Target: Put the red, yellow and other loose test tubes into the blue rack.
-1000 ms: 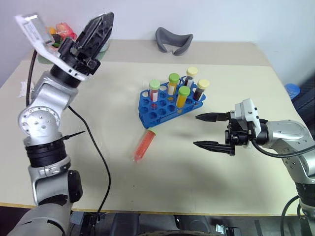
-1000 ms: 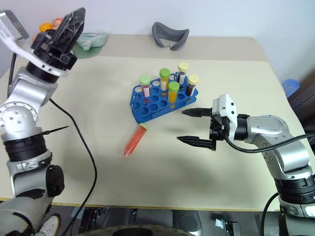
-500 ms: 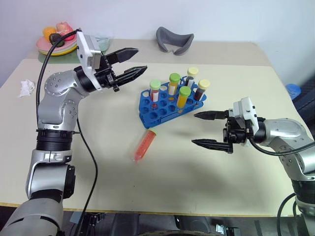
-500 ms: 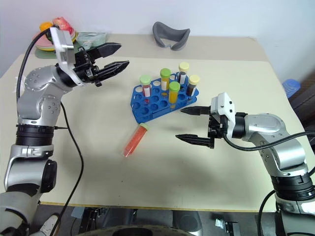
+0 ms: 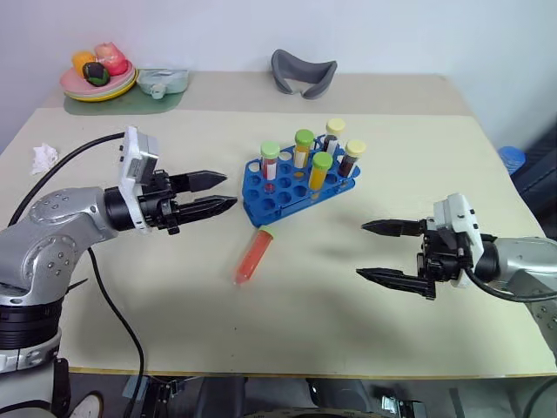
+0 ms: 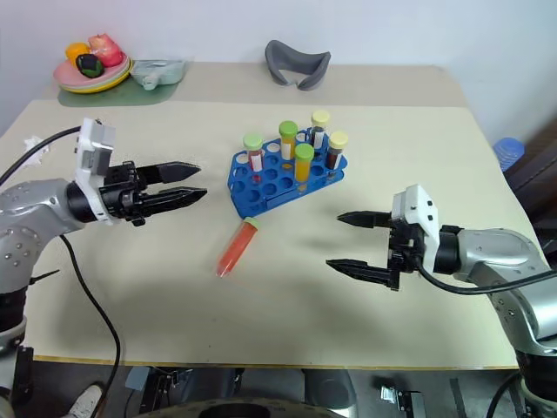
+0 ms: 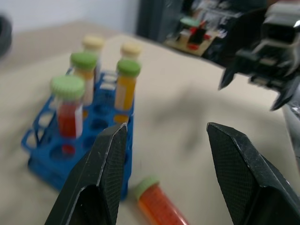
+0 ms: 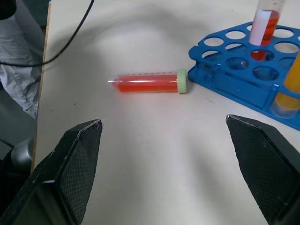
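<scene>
Lying loose on the counter [image 5: 157,287], 1 red tube [image 5: 253,258] is flanked by left gripper [image 5: 223,192] and right gripper [image 5: 369,251], fingers apart, near the blue rack [image 5: 287,193].

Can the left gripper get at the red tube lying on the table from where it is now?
Probably yes. The left gripper is open and empty, and only bare table separates it from the red tube, which lies flat just in front of the blue rack.
</scene>
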Robot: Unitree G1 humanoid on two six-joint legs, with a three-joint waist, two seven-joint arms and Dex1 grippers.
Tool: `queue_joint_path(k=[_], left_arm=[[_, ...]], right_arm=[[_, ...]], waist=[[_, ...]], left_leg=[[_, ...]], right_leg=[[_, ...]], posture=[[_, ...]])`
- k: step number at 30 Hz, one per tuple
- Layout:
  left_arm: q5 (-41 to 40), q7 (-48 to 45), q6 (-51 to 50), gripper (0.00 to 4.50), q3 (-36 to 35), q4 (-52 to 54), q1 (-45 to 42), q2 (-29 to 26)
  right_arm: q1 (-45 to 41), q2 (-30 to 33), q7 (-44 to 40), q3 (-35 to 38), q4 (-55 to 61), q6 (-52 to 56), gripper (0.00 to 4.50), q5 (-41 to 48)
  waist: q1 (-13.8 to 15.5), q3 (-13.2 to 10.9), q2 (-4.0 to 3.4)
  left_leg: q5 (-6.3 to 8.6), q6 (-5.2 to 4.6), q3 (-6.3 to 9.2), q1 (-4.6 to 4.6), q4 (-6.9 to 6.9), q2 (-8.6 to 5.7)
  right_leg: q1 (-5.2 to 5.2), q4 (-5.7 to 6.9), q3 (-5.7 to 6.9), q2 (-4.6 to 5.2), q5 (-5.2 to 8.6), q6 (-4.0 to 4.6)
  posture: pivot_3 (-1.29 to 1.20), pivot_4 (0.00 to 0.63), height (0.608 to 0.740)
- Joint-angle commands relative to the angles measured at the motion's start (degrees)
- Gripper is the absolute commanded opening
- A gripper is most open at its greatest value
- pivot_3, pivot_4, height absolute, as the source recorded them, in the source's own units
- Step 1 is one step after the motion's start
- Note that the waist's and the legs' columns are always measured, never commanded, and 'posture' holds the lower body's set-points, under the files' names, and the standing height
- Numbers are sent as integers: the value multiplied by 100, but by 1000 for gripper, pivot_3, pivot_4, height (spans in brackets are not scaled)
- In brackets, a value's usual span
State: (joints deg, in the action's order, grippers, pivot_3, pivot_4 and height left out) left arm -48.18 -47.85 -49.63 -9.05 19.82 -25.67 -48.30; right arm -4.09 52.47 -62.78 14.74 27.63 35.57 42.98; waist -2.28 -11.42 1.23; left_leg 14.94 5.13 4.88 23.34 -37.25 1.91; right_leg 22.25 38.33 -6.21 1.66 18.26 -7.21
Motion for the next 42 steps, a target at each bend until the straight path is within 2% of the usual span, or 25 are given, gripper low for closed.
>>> queue_joint_path(k=[1,3,5,7,10,13,16,18,20,23,29,35,42], left_arm=[[-158,933,-1429,2764,340,515,-562,-204],[-706,1584,-2578,2764,205,250,-1216,280],[-714,2221,-3501,2764,110,-22,-1864,895],[-919,2632,-4132,3277,47,-460,-2342,1306],[-1302,3125,-4287,4448,268,-781,-2579,1329],[-1558,4190,-4287,4448,566,-1538,-3010,1591],[-2257,4943,-4287,4448,1338,-2401,-3479,1348],[-3324,4895,-4287,4448,2299,-2884,-3931,868],[-3986,4884,-4287,4448,3036,-3139,-4322,529],[-4544,4837,-4287,4448,3901,-3369,-4854,266],[-5470,5317,-4287,4448,5221,-4269,-5661,177],[-5567,5693,-4287,4448,5805,-4636,-5952,366],[-5416,6039,-4287,4448,5783,-4455,-5646,553]], right_arm=[[-9,101,-56,140,87,-59,4307,39],[-20,97,-36,158,66,-80,4307,33],[9,77,-42,193,49,-101,4307,43],[55,45,-56,173,16,-188,4307,-23],[90,13,-34,120,12,-273,4307,-74],[186,-25,-61,120,-7,-385,4307,-129],[250,-46,-67,144,-39,-481,4307,-165],[284,-43,-85,157,-68,-535,4307,-184],[293,-42,-87,152,-86,-571,4307,-192],[275,-59,-67,110,-100,-616,4307,-204],[204,-74,-61,19,-145,-686,4307,-232],[29,-86,-63,-150,-196,-696,4307,-248],[-205,-63,-118,-335,-265,-612,4307,-186]], waist=[[-9,0,2],[1,0,2],[10,0,2],[9,0,3],[-85,2,-1],[-34,2,-2],[-12,2,-2],[-18,1,-1],[-24,1,-3],[-21,1,-4],[-30,1,-4],[-22,1,-4],[-25,1,-4]], left_leg=[[0,0,1,0,1,0],[0,0,1,1,2,-1],[0,0,3,2,-1,-1],[0,0,4,3,-5,-3],[0,0,4,1,1,-3],[-1,2,8,1,8,0],[-3,5,9,2,-8,-5],[-3,5,8,2,-10,-7],[-3,5,9,3,-2,-7],[-4,7,9,6,1,-7],[-5,8,8,5,0,-7],[-5,8,8,6,-1,-8],[-5,8,8,7,-3,-8]], right_leg=[[0,-1,0,-1,0,0],[1,0,1,-1,0,-1],[0,0,4,-1,1,-1],[-2,0,4,0,0,-2],[6,1,1,-2,1,-2],[14,10,2,-4,2,0],[6,13,2,0,1,-1],[6,14,1,2,1,-2],[11,16,0,1,2,-2],[19,17,1,0,3,-2],[17,17,0,-1,3,-1],[18,16,-1,-2,3,-1],[18,16,-1,-1,3,-1]], posture=[[0,150,740],[0,150,740],[0,150,740],[0,150,740],[0,150,740],[0,150,740],[0,150,740],[0,150,740],[0,150,740],[0,150,740],[0,150,740],[0,150,740],[0,150,740]])
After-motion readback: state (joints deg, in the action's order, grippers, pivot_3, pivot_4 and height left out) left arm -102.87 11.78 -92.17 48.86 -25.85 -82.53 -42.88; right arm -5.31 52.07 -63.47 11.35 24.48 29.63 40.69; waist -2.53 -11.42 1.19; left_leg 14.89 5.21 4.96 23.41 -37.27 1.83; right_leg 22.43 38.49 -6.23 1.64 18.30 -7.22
